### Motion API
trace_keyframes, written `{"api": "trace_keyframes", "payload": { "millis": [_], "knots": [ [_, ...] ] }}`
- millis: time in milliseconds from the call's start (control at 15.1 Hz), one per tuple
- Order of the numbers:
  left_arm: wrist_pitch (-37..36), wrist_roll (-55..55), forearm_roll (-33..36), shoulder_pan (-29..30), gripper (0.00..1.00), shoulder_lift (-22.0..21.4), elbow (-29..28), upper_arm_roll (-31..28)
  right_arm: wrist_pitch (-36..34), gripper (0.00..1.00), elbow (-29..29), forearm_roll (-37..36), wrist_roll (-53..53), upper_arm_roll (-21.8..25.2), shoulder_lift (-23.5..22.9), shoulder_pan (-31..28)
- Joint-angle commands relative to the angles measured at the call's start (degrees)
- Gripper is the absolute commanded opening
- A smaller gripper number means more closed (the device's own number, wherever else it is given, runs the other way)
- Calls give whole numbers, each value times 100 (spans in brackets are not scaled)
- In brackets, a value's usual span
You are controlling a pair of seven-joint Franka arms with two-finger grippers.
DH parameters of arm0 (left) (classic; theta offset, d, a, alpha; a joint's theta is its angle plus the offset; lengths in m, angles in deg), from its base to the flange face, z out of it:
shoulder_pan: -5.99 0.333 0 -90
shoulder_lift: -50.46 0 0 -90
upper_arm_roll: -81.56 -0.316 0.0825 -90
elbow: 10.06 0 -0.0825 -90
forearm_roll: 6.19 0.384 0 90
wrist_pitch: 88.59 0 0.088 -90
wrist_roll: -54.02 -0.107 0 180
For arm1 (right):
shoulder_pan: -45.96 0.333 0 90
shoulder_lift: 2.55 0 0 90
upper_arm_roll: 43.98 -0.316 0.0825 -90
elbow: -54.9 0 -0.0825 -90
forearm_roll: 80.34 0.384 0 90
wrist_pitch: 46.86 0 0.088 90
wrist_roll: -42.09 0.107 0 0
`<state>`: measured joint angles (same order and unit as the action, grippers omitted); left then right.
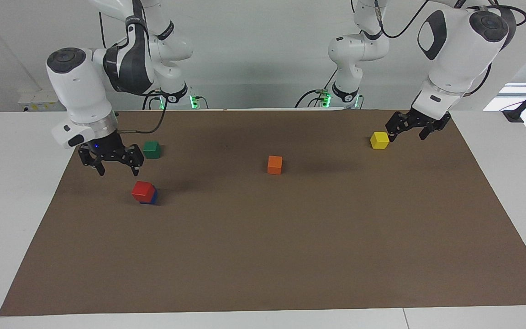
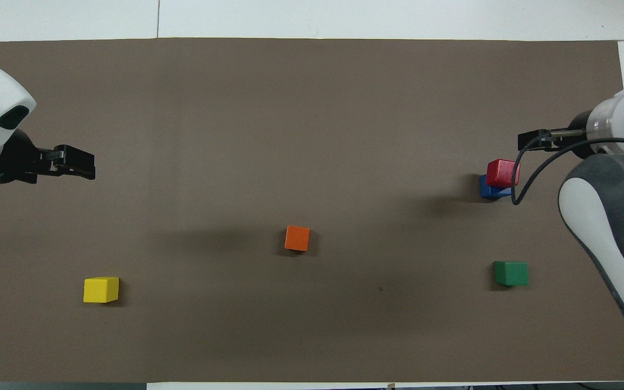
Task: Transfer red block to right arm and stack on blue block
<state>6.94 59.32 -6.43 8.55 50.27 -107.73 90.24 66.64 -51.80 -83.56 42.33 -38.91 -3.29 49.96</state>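
Observation:
The red block (image 1: 143,190) sits on the blue block (image 1: 152,199), slightly offset, toward the right arm's end of the brown mat; the stack also shows in the overhead view, red block (image 2: 502,172) on blue block (image 2: 487,189). My right gripper (image 1: 118,172), with its small blue light, is open and empty. It hangs in the air just off the stack, apart from it, and shows in the overhead view (image 2: 526,140) too. My left gripper (image 1: 407,136) is open and empty, raised over the left arm's end of the mat (image 2: 85,164).
An orange block (image 1: 274,164) lies mid-mat. A green block (image 1: 151,149) lies nearer to the robots than the stack. A yellow block (image 1: 379,140) lies toward the left arm's end. The brown mat (image 1: 263,256) covers a white table.

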Motion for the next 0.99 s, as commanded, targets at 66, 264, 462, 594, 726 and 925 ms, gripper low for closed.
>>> {"api": "trace_keyframes", "payload": {
  "millis": [66,264,462,594,726,925],
  "knots": [
    [-131,32,-90,-72,100,-87,11,-42,-1861,100,990,120,-262,-85,180,-75],
    [-17,24,-81,-72,100,-60,46,-41,-2769,100,1467,137,-436,-85,188,-101],
    [-34,24,-81,-63,100,-69,46,-94,-3403,100,1985,338,-762,-32,92,-119],
    [-43,24,-81,-63,100,-78,46,-77,-3352,100,2004,436,-928,117,57,-102],
    [-43,24,-81,-63,100,-78,46,-77,-3238,100,2004,383,-1192,249,39,-92],
    [-52,32,-90,-63,100,-69,46,-15,-3133,100,2004,305,-1185,240,56,-189]
  ]
}}
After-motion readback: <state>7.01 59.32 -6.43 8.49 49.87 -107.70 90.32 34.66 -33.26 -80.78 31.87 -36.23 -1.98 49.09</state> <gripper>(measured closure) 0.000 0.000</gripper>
